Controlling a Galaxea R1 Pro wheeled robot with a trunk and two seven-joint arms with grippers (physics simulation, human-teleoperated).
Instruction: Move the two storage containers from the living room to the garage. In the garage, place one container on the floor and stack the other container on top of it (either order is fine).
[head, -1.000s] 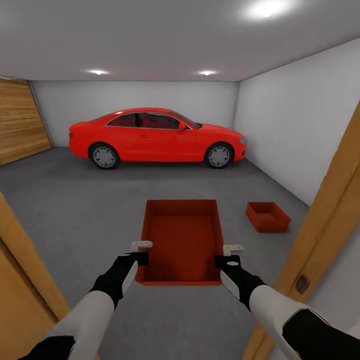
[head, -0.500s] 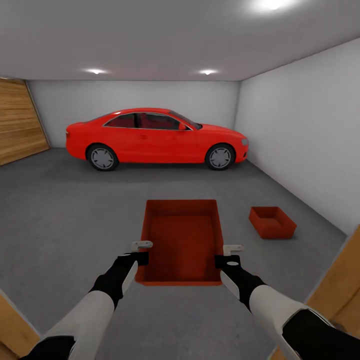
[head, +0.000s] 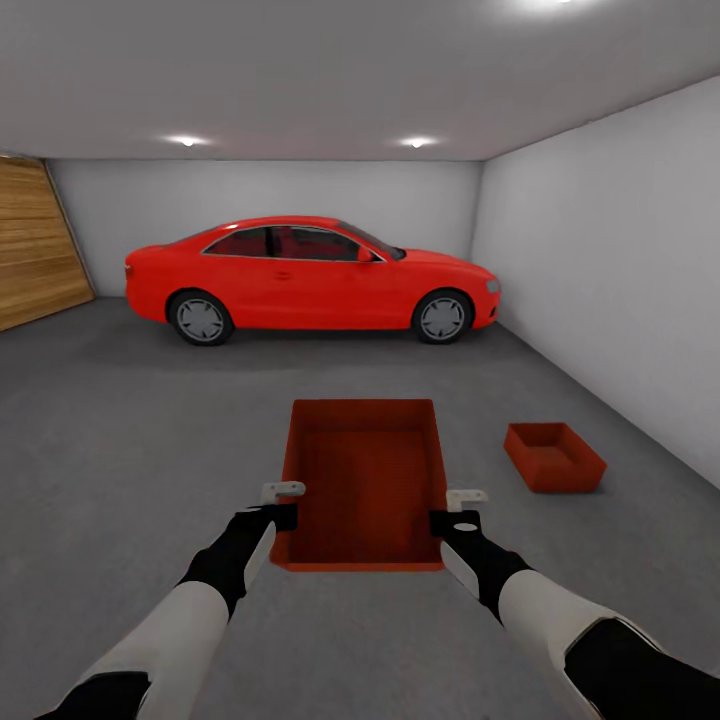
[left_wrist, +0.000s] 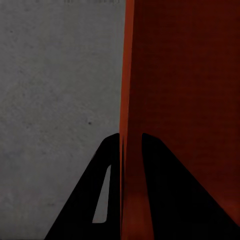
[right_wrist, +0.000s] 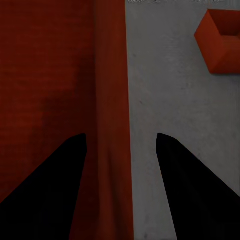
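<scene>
The garage (head: 600, 260) has plain white-grey walls and spotlights in the ceiling. Its floor (head: 130, 430) is rough dark grey concrete. At the far wall a red car (head: 310, 275) stands side-on, with its nose toward the right wall. At the left edge of the head view there is a wall of wooden planks (head: 35, 250).

In front of the robot, an orange-red storage container (head: 365, 480) is held up above the floor between the two arms, with its open top upward and its long side pointing away from the robot. The second storage container (head: 555, 457) rests on the floor near the right wall, well apart from the held one, to its right and a little further away. In the right wrist view it shows as a red corner on the grey concrete.

The left gripper (head: 283, 505) holds the left wall of the held container near the middle of its length. In the left wrist view its two dark fingers (left_wrist: 107, 170) stand narrow, one on each side of the thin wall. The right gripper (head: 458, 508) holds the right wall in the same way. Its fingers (right_wrist: 65, 175) stand wider apart, with the wall between them.
</scene>
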